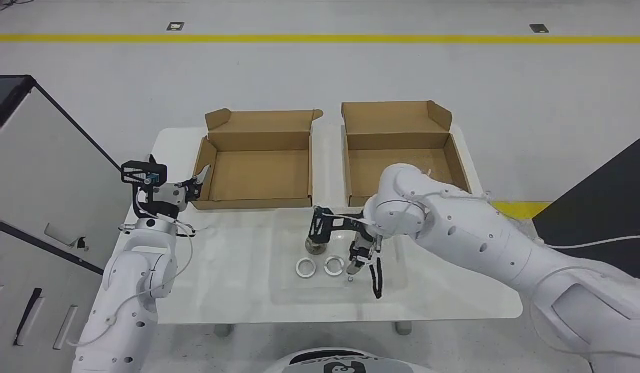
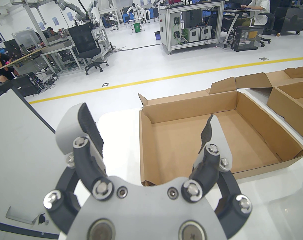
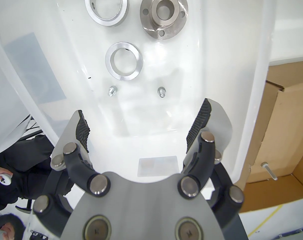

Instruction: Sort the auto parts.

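White tray (image 3: 262, 51) lies under the right gripper (image 3: 144, 118), released near a bolt (image 3: 161, 91); picking it seems next, needing descent and closure; left gripper (image 2: 149, 118) likewise released.

Glossy white, rounded arm shells (image 1: 480, 238). The left gripper (image 2: 147, 116) and right gripper (image 3: 144, 108) share silver plates, curved black links, ribbed black pads (image 3: 82, 128) and steel screws.
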